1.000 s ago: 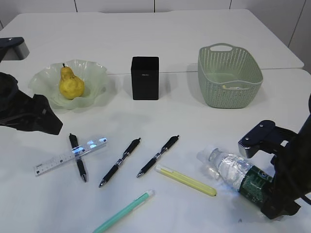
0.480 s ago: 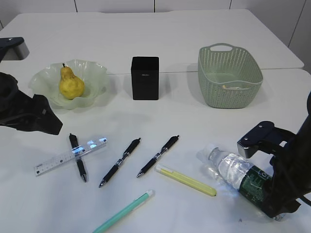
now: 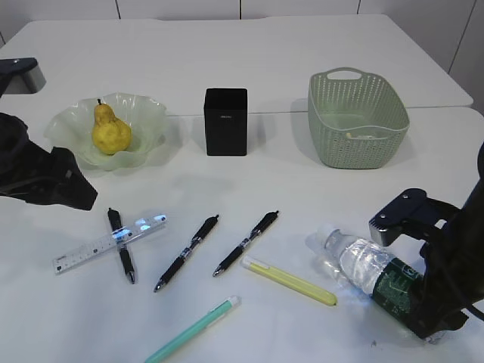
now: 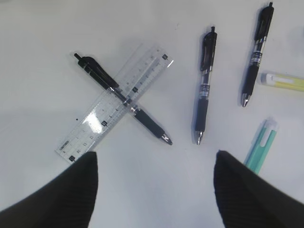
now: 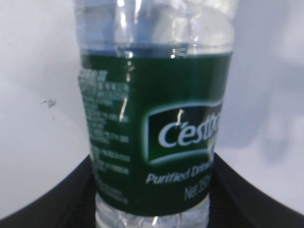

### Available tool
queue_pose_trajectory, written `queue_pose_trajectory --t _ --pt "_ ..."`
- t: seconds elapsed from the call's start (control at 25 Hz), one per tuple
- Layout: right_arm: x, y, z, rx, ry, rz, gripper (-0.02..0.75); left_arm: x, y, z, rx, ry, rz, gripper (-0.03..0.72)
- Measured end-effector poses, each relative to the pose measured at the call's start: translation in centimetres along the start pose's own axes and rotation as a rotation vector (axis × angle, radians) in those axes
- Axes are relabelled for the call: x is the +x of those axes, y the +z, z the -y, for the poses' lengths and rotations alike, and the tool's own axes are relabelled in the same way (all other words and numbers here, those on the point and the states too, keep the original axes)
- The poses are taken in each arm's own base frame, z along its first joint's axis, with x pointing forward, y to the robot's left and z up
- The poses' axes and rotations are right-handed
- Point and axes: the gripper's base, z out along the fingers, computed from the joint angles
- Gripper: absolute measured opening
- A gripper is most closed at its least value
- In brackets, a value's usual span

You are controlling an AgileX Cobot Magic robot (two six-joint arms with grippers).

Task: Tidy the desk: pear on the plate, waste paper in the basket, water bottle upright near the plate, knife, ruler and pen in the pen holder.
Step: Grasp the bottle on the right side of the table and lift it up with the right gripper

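Lying across a plain white bench point(image 3: 302, 60), the items form two rows. Far row, from the left: pear point(image 3: 110, 130) upright in the ruffled pale green plate point(image 3: 147, 113); black pen holder point(image 3: 225, 121); sage-green basket point(image 3: 355, 117) holding a pale scrap. Near row: clear ruler point(image 3: 110, 242) crossing over a black pen point(image 3: 121, 246); two more black pens point(image 3: 187, 252), parallel and apart; yellow knife point(image 3: 290, 280); a mint-green pen point(image 3: 193, 329) at the near edge. A seam runs across the bench behind the far row, and pale panelled walls close the room beyond it.

Right pincer point(image 5: 152, 190) straddles the bottle point(image 3: 363, 268), which lies on its side at near right, cap toward the knife; the dark fingers point(image 5: 247, 199) flank the green label at both sides in the wrist view, though whether they press the plastic cannot be told. Left pincer point(image 4: 154, 190) is spread wide, its fingers point(image 4: 61, 194) above bare bench just short of the ruler's near end, touching nothing.
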Motion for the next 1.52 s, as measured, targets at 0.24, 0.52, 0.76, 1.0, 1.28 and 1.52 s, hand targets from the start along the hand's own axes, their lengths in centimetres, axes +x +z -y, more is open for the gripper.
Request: queue_pose_trajectory --t 0.24,0.52,0.76,1.0,1.28,1.52 --pt "0.0 -0.2 0.0 0.003 0.000 0.007 0.438 0.0 0.0 0.0 0.000 0.000 0.000 0.537" --pt "0.3 -1.0 -0.3 0.015 -0.003 0.028 0.437 0.0 0.0 0.0 -0.001 0.001 0.000 0.537" --pt "0.4 -2.4 -0.4 0.043 -0.008 0.076 0.437 0.0 0.0 0.0 -0.001 0.001 0.000 0.537" --pt "0.5 -4.1 -0.7 0.066 -0.001 0.143 0.437 0.0 0.0 0.1 0.006 -0.007 0.002 0.537" --pt "0.2 -6.7 -0.9 0.099 0.002 0.235 0.437 -0.4 -0.1 0.5 0.056 -0.055 0.039 0.537" --pt "-0.9 -8.2 -0.8 0.085 0.030 0.300 0.435 -2.6 -1.4 2.0 0.193 -0.048 0.149 0.537"
